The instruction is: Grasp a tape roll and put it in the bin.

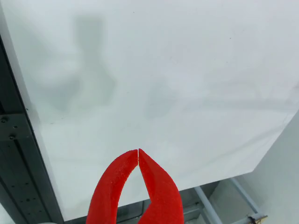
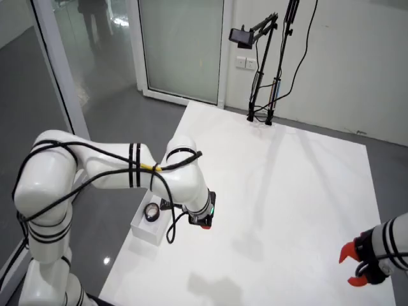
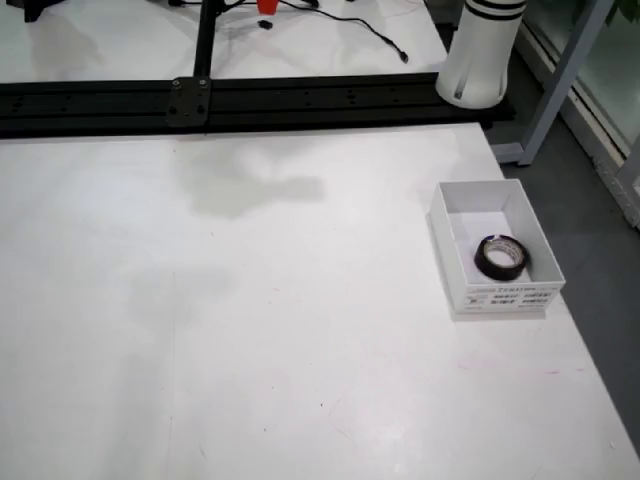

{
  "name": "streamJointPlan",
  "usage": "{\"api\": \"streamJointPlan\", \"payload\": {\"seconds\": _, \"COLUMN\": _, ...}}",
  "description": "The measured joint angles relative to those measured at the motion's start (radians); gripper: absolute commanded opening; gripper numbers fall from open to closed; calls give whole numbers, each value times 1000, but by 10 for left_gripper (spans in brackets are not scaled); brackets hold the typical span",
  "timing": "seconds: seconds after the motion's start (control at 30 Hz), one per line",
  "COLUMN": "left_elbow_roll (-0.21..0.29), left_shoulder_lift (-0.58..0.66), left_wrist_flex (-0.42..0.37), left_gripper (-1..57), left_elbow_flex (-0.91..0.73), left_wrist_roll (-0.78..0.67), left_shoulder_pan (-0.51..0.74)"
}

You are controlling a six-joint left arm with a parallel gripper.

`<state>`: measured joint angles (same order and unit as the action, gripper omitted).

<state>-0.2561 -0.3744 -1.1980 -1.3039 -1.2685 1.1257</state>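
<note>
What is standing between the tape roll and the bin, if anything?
Nothing is. In the view from above, the tape roll already lies inside the white bin, on its floor near the front wall. The red gripper, shut and holding nothing, hangs over bare table.

Bright, even overhead lighting in all three views; no dim areas. White table (image 3: 250, 330) close to overexposed, grain and surface detail mostly washed out. In the view that rides on the gripper, soft grey blurred shadows toward the table's far left and centre; red fingertips (image 1: 124, 170) at the bottom edge slightly soft, table edge sharp. In the wide room view, faint diffuse shadows near the table's near edge; pale reflections on the glass wall (image 2: 182, 44) and glossy grey floor (image 2: 121, 115). In the view from above, a soft smudged shadow near the table's far edge, mild tilt of lines toward the right corner.
</note>
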Motion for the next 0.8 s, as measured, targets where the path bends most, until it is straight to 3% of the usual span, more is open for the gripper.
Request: {"api": "streamJointPlan", "payload": {"seconds": 0.8, "left_elbow_roll": 2, "left_shoulder_lift": -1, "left_wrist_flex": 0, "left_gripper": -3, "left_elbow_flex": 0, "left_wrist_roll": 0, "left_shoulder_pan": -24}}
